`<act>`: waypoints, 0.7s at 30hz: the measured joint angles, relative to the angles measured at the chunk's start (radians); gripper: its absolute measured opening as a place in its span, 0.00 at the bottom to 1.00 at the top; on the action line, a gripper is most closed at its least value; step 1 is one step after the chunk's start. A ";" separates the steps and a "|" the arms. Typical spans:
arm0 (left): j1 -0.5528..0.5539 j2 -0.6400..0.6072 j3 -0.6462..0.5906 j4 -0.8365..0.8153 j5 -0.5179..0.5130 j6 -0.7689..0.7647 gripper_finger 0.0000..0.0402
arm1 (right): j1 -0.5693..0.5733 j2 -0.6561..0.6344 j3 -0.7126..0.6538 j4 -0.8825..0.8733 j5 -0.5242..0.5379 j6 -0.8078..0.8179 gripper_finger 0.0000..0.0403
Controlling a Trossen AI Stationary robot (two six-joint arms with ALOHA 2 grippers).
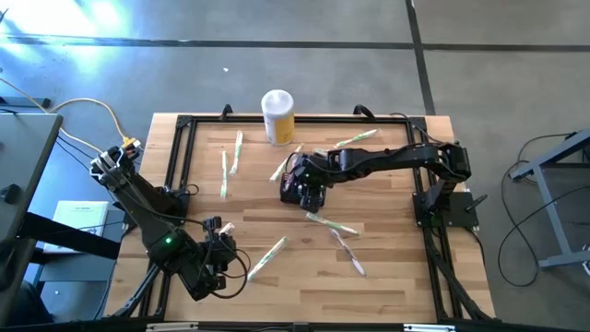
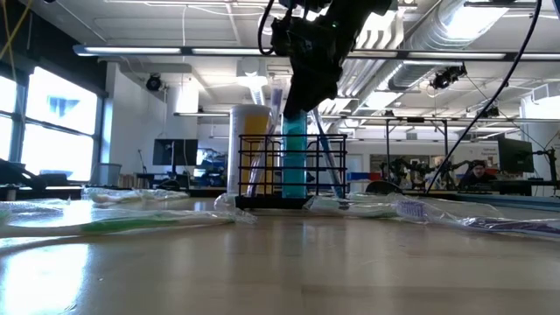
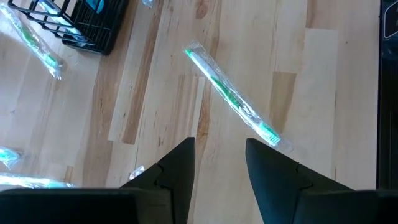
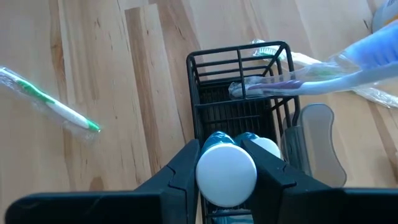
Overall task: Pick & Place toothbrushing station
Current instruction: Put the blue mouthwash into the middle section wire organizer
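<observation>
The toothbrushing station, a small black wire-mesh basket, stands on its base on the wooden table near the middle. A wrapped purple toothbrush leans out of it. My right gripper hangs over the basket, shut on a teal tube with a white cap that stands inside it. My left gripper waits open at the near left, above bare wood, with nothing between its fingers. My right gripper pinches the teal tube's upper end, just under the white cap, between its two fingers. The fingers come from above, slanting down from the table's right. The tube stands upright, its lower part down inside the basket.
A tall yellow-and-white canister stands behind the basket at the far edge. Wrapped toothbrushes lie scattered on the table; one with green bristles lies ahead of my left gripper. A black frame borders the tabletop.
</observation>
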 joint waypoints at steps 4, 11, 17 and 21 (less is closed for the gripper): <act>0.000 0.000 0.000 0.001 0.000 0.000 0.34 | 0.000 0.000 0.000 0.000 -0.001 -0.003 0.21; 0.000 0.000 0.000 0.002 0.000 -0.003 0.34 | 0.000 0.018 0.000 -0.006 -0.027 -0.007 0.21; 0.000 0.000 0.000 0.003 0.000 -0.003 0.34 | 0.000 0.045 0.001 -0.004 -0.022 -0.012 0.21; 0.000 0.000 0.000 0.001 0.000 -0.003 0.34 | -0.001 0.063 0.000 0.002 -0.040 -0.015 0.21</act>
